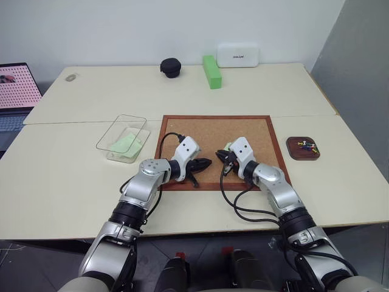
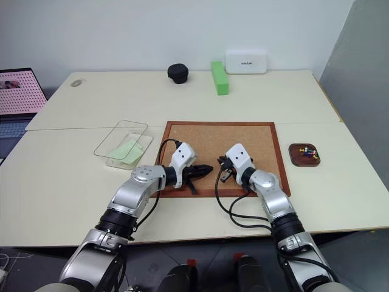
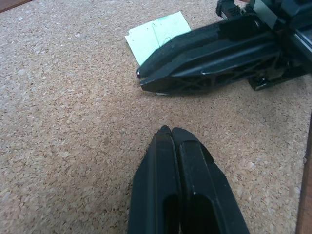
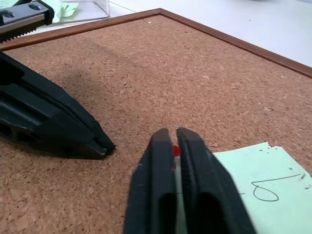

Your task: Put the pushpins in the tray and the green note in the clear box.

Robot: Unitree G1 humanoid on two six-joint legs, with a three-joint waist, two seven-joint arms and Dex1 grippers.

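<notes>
- Head views: cork board (image 1: 243, 131) lies mid-table, both grippers low over its near part, tips facing each other. Left gripper (image 1: 205, 163) has its fingers pressed together, empty. Right gripper (image 1: 222, 156) is closed at the edge of a green note (image 1: 227, 170) that lies on the board's near part.
- Clear box (image 1: 115, 131) sits just left of the board with pale green paper (image 1: 126, 143) inside. Tray (image 1: 302, 148) sits right of the board, apart from it, with coloured pushpins (image 1: 307, 145) in it.
- Far side: green block (image 1: 211, 72), white box (image 1: 238, 55), black object (image 1: 171, 67); laptop (image 1: 16, 91) at far left.
- Left wrist view: left gripper's fingers (image 3: 168, 175) meet over bare cork; right gripper's tip (image 3: 146, 80) rests by the note's corner.
- Right wrist view: right gripper's fingers (image 4: 158, 170) pinch a red pushpin (image 4: 175, 151) at the note's edge; the note carries a pen mark.
</notes>
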